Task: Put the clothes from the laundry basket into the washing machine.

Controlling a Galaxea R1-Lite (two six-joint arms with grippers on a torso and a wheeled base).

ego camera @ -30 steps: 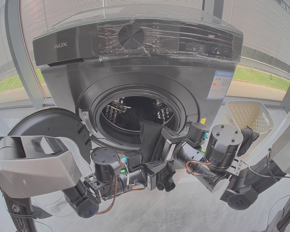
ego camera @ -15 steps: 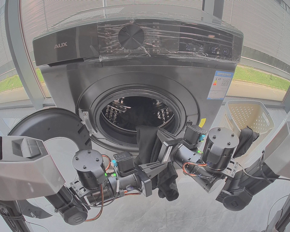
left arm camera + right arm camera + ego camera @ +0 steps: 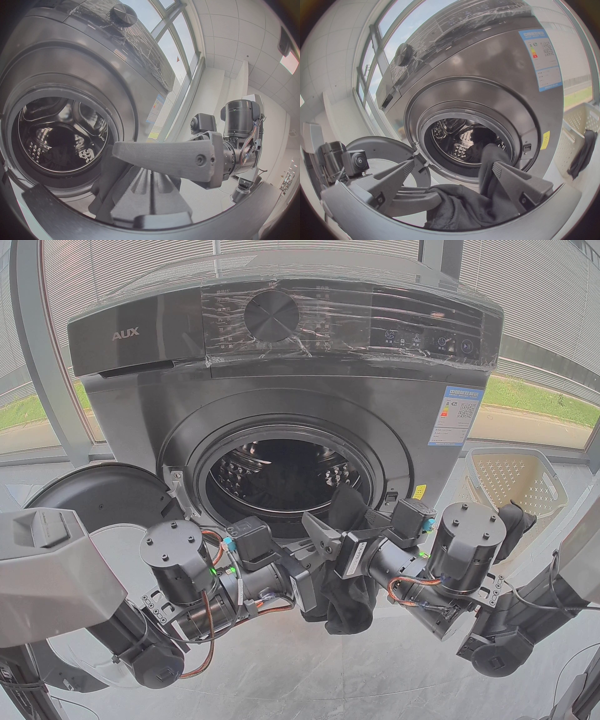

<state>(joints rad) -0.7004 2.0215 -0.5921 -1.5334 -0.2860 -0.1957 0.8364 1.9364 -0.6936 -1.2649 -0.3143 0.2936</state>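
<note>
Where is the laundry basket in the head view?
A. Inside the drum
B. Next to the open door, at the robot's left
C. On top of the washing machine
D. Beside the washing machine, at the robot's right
D: the laundry basket is beside the washing machine at the robot's right, while the open door hangs at the machine's other side.

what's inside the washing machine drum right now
dark clothing lies low at the back of the drum, against its perforated steel wall. only a bit of the drum's lower right edge is covered by the black garment hanging before the opening.
</note>
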